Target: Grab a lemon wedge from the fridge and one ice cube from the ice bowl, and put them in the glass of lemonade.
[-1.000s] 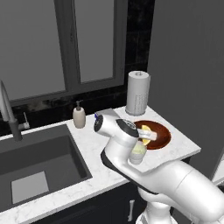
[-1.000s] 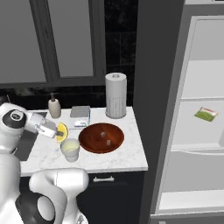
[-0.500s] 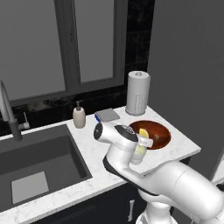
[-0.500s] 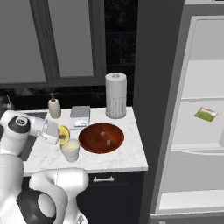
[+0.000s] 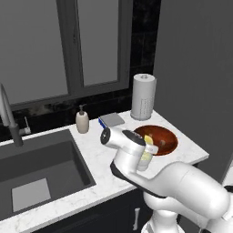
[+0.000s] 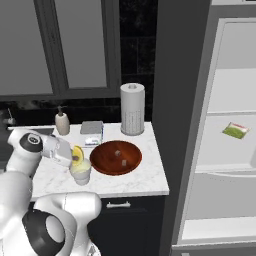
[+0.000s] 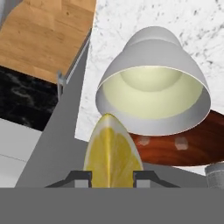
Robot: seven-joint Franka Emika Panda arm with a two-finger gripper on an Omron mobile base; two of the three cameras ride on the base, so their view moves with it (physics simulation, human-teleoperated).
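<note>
A: Wedge first. Where is it?

B: Between the gripper's two fingertips, clenched from both sides, point toward the glass. From the right base camera the yellow wedge sits at the hand's tip, just above the glass.

A: Is it over the glass mouth or beside it?

B: In the hand camera its tip overlaps the near rim; I cannot tell whether it touches. The glass stands upright on the white marble counter with pale yellow liquid inside.

A: And the bowl?

B: The bowl lies just beside the glass, toward the fridge, with two small ice cubes in it. The left base camera shows the bowl partly behind the arm.

A: The fridge?

B: Open, white shelves showing, a green packet on one shelf. A paper towel roll stands behind the bowl, a soap bottle by the sink.
</note>
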